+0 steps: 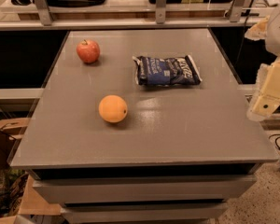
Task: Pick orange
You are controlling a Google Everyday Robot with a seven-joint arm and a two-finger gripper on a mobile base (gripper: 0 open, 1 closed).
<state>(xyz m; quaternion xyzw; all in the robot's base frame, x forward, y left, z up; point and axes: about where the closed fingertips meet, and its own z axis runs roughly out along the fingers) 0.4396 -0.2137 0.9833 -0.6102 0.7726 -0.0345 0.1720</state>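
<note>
While the orange point(113, 108) rests on the grey tabletop point(177, 134), nothing is touching it. With the tabletop read as a clock face and its far edge as 12, the fruit lies a little off centre toward 8 o'clock. It is round, with matte skin and a small dark spot on its right side, and a soft shadow falls just under it.

A red apple point(88, 51) with a short stem stands up near 11 o'clock, well apart from the orange. A dark blue snack bag point(167, 70) lies flat toward 1 o'clock, its long side running left to right and its crimped ends pale. The orange sits nearer the front edge than either of them, with bare grey surface between all three.

The tool point(269, 94) hangs at about 3 o'clock, just past the right edge of the tabletop. It shows as a cream-coloured block tilted slightly and partly cut off by the side of the view, with a white rounded part of the arm point(279, 27) above it. It is well apart from the orange and holds nothing that can be seen. It is fully open.

Below the tabletop are pale drawer fronts point(144, 188). Cardboard boxes point(4, 127) stand at the lower left.
</note>
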